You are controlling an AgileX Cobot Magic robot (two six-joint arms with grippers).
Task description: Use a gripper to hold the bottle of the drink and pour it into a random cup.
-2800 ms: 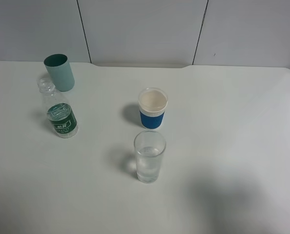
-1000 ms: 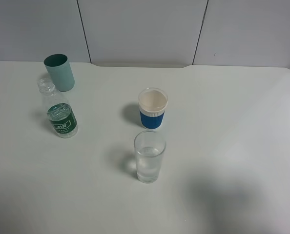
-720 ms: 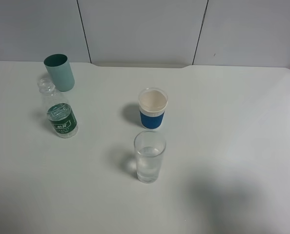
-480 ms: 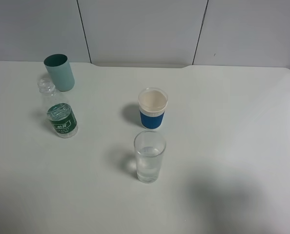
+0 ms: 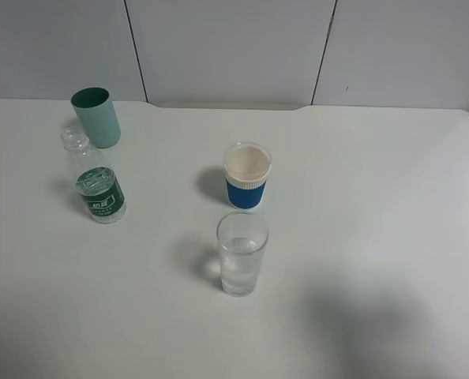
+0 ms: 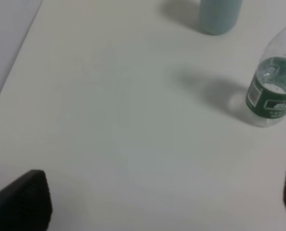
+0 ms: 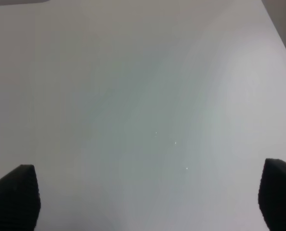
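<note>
The bottle of the drink (image 5: 96, 183) stands upright and uncapped at the left of the table, clear with a dark green label. The cup (image 5: 242, 254), a tall clear glass with some water in it, stands near the middle front. Neither gripper shows in the exterior high view. In the left wrist view my left gripper (image 6: 157, 197) is open over bare table, with the bottle (image 6: 273, 91) well ahead and off to one side. My right gripper (image 7: 148, 192) is open too, with only bare table between its black fingertips (image 7: 15, 192).
A teal tumbler (image 5: 96, 118) stands just behind the bottle, and shows in the left wrist view (image 6: 219, 14) as well. A white paper cup with a blue sleeve (image 5: 247, 175) stands right behind the glass. The white table (image 5: 377, 197) ends at a grey wall at the back.
</note>
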